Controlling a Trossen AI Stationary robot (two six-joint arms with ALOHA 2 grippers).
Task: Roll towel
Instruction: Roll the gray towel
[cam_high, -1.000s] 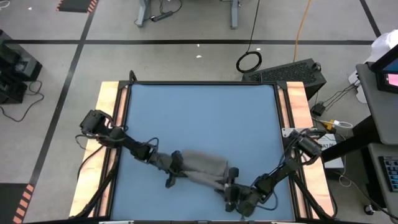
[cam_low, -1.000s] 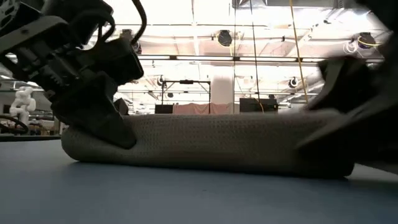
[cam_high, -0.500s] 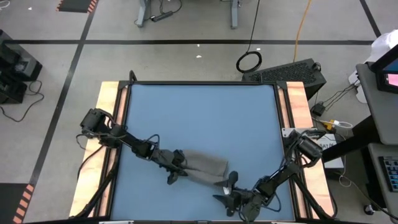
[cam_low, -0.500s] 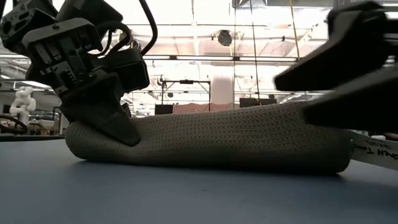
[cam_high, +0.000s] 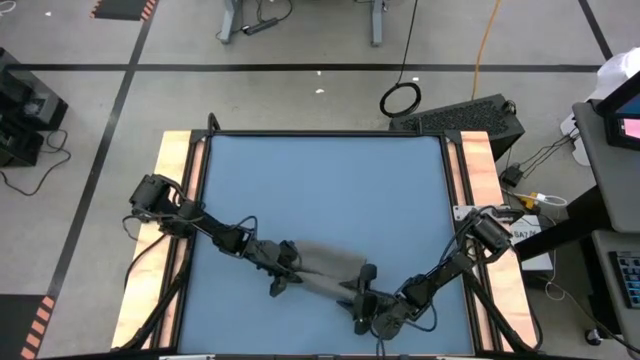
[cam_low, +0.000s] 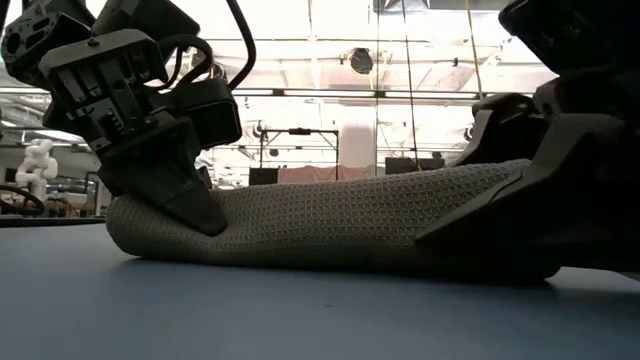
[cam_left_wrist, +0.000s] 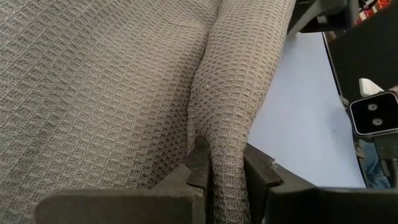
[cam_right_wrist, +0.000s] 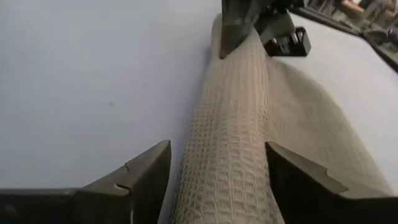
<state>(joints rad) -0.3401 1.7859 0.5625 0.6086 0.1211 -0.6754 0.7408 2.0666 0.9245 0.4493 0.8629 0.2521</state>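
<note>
The grey-brown towel (cam_high: 325, 263) lies near the table's near edge. Its near part is rolled into a thick tube (cam_low: 330, 225), and a flat part lies on the far side of the roll (cam_left_wrist: 93, 74). My left gripper (cam_high: 283, 274) is shut on the roll's left end. My right gripper (cam_high: 362, 300) is open at the roll's right end, with one finger (cam_right_wrist: 146, 171) on each side of the roll (cam_right_wrist: 227, 149). The white tag does not show. My left gripper pinches the left end of the roll (cam_left_wrist: 225, 155) between its two fingers (cam_left_wrist: 200, 163), which lie along the roll. It comes slanting down from the table's left. The roll rests on the table. My right gripper straddles the roll's right end; I cannot tell whether its fingers touch the cloth.
The blue tabletop (cam_high: 320, 190) stretches far beyond the towel, with wooden rails on the left (cam_high: 175, 180) and right (cam_high: 478, 170). The towel lies close to the table's near edge. The room behind shows in the low view.
My right gripper drew back from the roll's right end toward the near edge and lifted. It then came back down with its fingers on either side of that end. My left gripper shifted a little toward the table's right. The roll's right end now stands higher.
</note>
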